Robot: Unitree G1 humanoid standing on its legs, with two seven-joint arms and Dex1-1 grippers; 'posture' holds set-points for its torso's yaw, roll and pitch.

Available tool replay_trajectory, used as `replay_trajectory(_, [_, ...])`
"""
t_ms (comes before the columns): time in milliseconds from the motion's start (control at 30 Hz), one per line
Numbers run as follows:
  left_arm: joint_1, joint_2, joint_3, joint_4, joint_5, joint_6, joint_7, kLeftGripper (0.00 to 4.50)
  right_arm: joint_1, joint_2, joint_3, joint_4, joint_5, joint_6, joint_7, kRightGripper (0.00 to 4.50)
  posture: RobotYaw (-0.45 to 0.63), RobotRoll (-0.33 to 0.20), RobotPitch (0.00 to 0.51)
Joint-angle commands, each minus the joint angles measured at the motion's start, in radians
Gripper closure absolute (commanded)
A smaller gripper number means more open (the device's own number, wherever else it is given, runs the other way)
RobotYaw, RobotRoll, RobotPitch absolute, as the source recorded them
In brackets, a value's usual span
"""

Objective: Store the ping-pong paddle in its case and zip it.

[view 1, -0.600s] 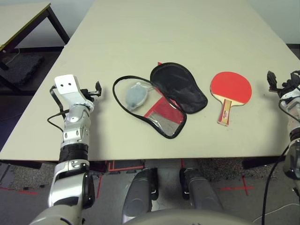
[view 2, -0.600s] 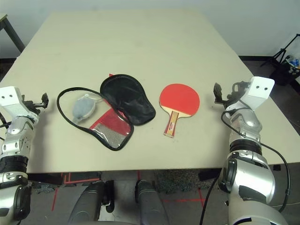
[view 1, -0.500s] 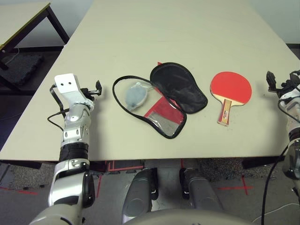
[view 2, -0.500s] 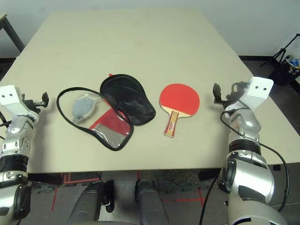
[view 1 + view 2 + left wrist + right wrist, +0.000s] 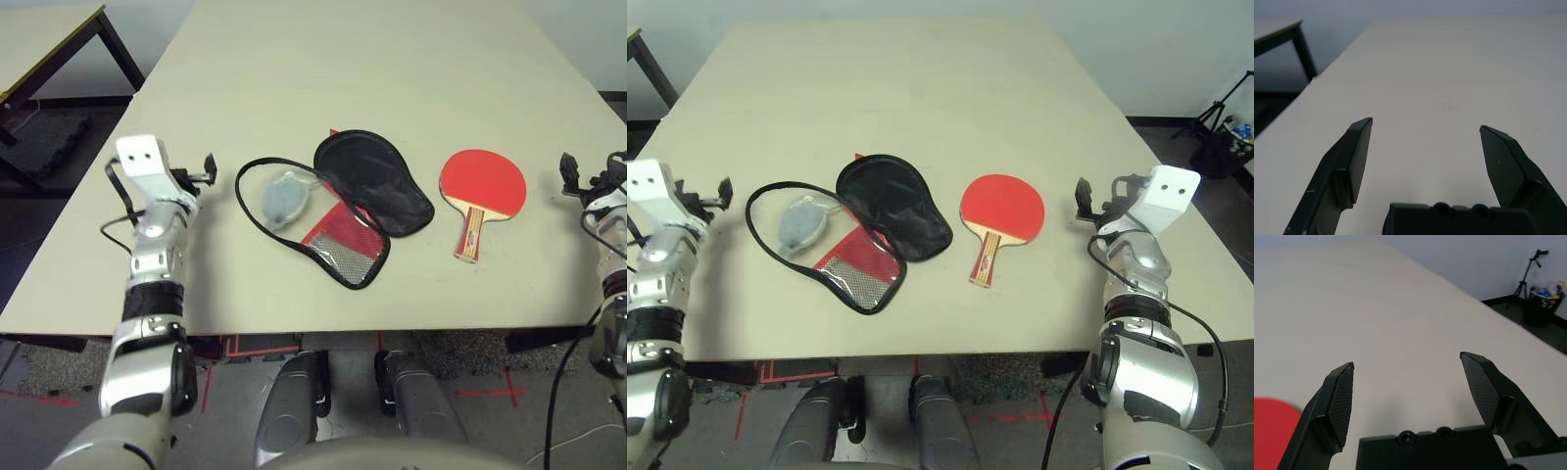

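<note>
While paddle (image 5: 482, 183) lies flat — left of the right tool (image 5: 1406, 357).

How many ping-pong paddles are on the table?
1. The paddle lies red face up on the table, to the right of the case, handle toward the robot. The case may hide others.

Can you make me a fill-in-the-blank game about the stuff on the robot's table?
1. The paddle has a round face coloured ____.
2. The paddle's handle points toward the ____, not away from it.
3. The right gripper has its two fingers spread ____, with nothing between them.
4. Of the two grippers, the one nearer the case is the ____ gripper.

Missing words, in order: red; robot; apart; left.
</note>
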Motion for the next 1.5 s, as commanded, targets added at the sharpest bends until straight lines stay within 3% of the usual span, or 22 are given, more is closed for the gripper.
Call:
replay_trajectory(33, [-0.074, 0.069, -0.068, -0.087, -0.035, 0.143, -0.184, 0.0, 0.055, 0.044, -0.009, -0.331, 0.075, 0.307, -0.095, 0.02, -0.03, 0.0, 0.147])
replay_trajectory(133, [-0.14, 0.124, -0.117, -0.174, -0.048, 0.209, -0.3, 0.0, 0.144, 0.087, 0.017, -0.706, 0.157, 0.637, -0.153, 0.02, -0.04, 0.0, 0.143])
replay_trajectory(267, [-0.205, 0.133, -0.156, -0.227, -0.08, 0.292, -0.409, 0.0, 0.208, 0.18, 0.002, -1.068, 0.262, 1.025, -0.289, 0.02, -0.07, 0.0, 0.132])
replay_trajectory(400, [-0.233, 0.09, -0.19, -0.245, -0.102, 0.318, -0.463, 0.0, 0.231, 0.318, 0.001, -1.337, 0.296, 1.339, -0.421, 0.02, -0.09, 0.0, 0.122])
replay_trajectory(500, [-0.226, 0.059, -0.21, -0.26, -0.098, 0.318, -0.478, 0.0, 0.207, 0.419, -0.022, -1.436, 0.271, 1.482, -0.484, 0.02, -0.11, 0.0, 0.12])
replay_trajectory(633, [-0.204, -0.014, -0.255, -0.296, -0.105, 0.335, -0.484, 0.0, 0.184, 0.529, -0.03, -1.485, 0.21, 1.607, -0.533, 0.02, -0.13, 0.0, 0.121])
replay_trajectory(867, [-0.15, -0.083, -0.344, -0.36, -0.095, 0.345, -0.526, 0.0, 0.196, 0.565, -0.003, -1.446, 0.107, 1.641, -0.529, 0.02, -0.13, 0.0, 0.123])
replay_trajectory(1500, [-0.058, -0.113, -0.439, -0.467, -0.098, 0.432, -0.563, 0.0, 0.222, 0.602, 0.085, -1.388, -0.024, 1.65, -0.444, 0.02, -0.1, 0.0, 0.138])
